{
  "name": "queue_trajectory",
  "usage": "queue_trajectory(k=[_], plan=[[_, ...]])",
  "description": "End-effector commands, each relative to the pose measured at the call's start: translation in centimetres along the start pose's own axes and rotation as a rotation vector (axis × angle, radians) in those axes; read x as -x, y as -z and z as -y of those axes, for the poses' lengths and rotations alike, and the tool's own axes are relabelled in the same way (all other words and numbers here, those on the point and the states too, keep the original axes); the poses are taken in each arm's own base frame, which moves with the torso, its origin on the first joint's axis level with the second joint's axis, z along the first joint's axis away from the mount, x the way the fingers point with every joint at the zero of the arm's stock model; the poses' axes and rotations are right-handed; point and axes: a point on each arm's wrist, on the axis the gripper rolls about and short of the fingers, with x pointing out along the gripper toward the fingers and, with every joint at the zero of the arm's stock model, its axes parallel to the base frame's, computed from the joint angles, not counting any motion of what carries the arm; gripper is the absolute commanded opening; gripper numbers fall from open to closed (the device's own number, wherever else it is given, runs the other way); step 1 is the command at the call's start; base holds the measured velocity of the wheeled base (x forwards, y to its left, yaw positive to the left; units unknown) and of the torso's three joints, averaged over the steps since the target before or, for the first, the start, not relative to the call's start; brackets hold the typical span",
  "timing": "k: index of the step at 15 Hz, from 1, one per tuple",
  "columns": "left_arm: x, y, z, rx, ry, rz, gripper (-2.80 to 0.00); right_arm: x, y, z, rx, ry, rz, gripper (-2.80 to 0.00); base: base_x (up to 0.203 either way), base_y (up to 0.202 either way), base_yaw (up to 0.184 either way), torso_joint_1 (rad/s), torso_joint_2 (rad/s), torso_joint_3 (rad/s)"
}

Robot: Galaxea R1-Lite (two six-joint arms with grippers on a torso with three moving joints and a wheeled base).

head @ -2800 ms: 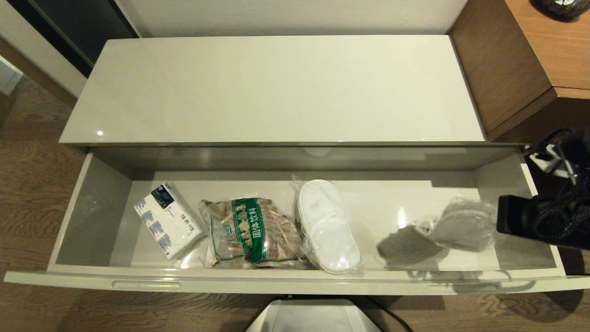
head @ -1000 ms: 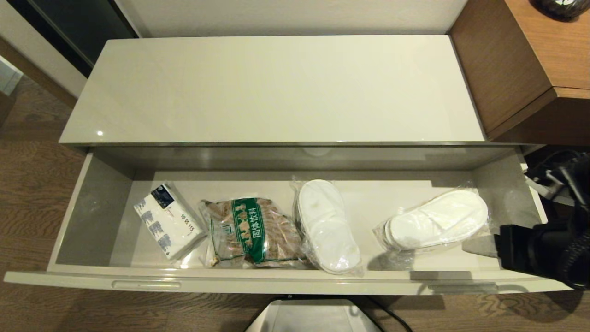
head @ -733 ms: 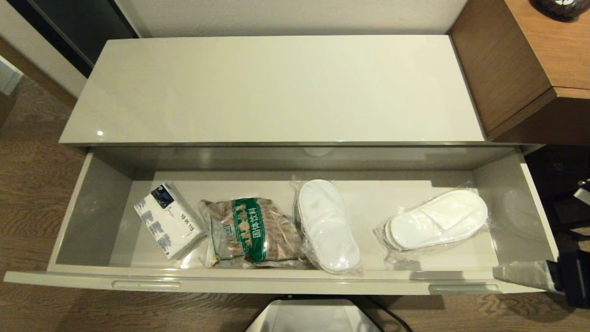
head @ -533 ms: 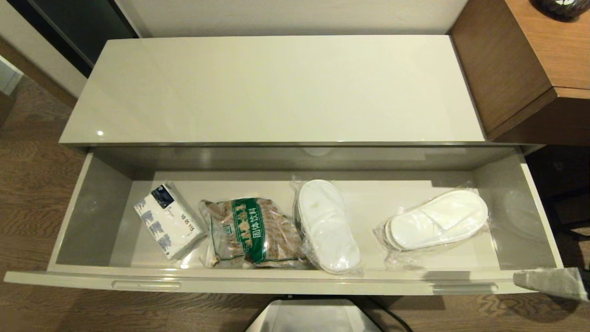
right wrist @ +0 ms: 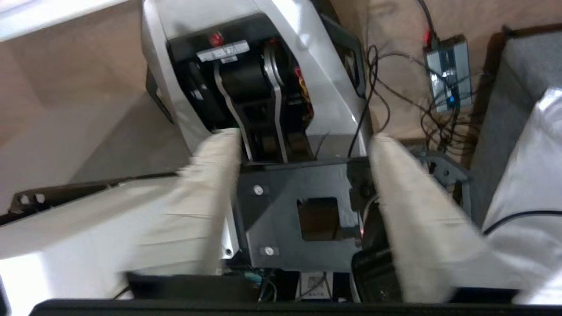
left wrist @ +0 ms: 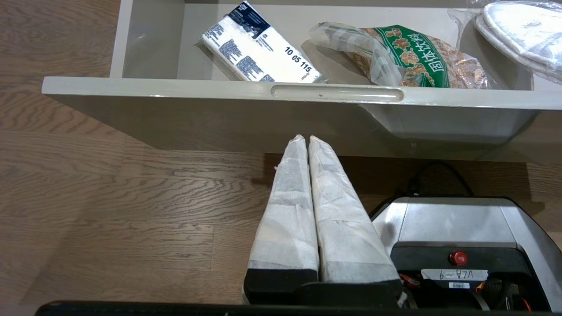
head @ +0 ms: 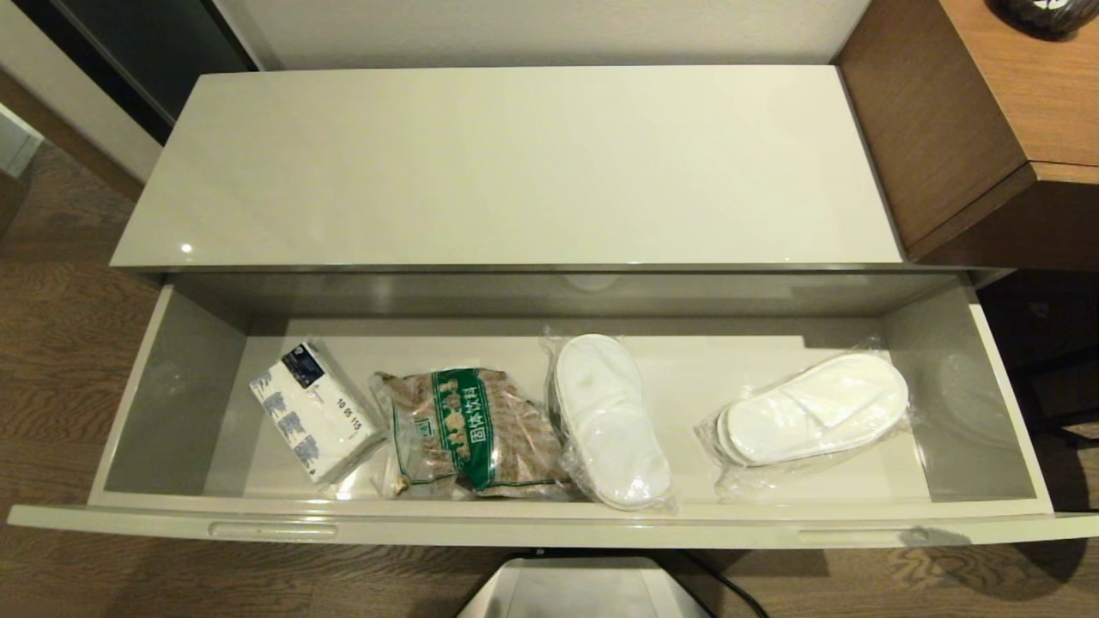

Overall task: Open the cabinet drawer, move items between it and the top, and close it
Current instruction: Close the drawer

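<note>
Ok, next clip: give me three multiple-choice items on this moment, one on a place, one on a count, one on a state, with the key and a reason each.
1. Where does the tissue pack lie?
A. Toward the left end of the cabinet drawer
B. On the top
C. On the wooden floor

2. How many bagged slippers lie in the drawer?
A. One
B. Two
C. Four

3. How do the fingers of the left gripper stand?
A. Spread wide
B. Pressed together, holding nothing
C. Closed on a bag

Key:
1 A: the head view shows it left of the green-labelled bag.
2 B: one slipper lies mid-drawer, the other slipper toward the right end.
3 B: the left wrist view shows them touching, below the drawer front; the right gripper is open, off by the robot's base.
</note>
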Motion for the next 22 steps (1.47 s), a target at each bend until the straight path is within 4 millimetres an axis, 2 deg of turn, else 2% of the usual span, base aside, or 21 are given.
queue_trajectory(k=[1,5,8,13,19,22], plan=[[0.0,0.0,0.0,0.0,0.0,-0.001,-2.8,-0.7,0.9,0.6,-0.002,0.019,-0.03,-2.8,0.0,0.0,0.0,0.0,0.0,0.0],[0.0,0.0,0.0,0.0,-0.001,0.0,-2.8,-3.6,0.5,0.1,0.006,0.098,-0.135,-2.8,0.0,0.0,0.0,0.0,0.0,0.0],[0.0,0.0,0.0,0.0,0.0,0.0,-2.8,-6.7,-0.5,-0.9,-0.01,0.131,-0.162,-2.8,0.0,0.0,0.0,0.0,0.0,0.0],[0.0,0.0,0.0,0.0,0.0,-0.001,-2.8,-10.4,-2.0,-2.3,-0.12,0.165,-0.182,-2.8,0.0,0.0,0.0,0.0,0.0,0.0],[0.0,0.0,0.0,0.0,0.0,0.0,-2.8,-12.7,-2.5,-2.8,-0.125,0.222,-0.246,-2.8,0.0,0.0,0.0,0.0,0.0,0.0],[0.0,0.0,0.0,0.0,0.0,0.0,-2.8,-13.6,-3.0,-3.3,-0.154,0.212,-0.221,-2.8,0.0,0.0,0.0,0.0,0.0,0.0]])
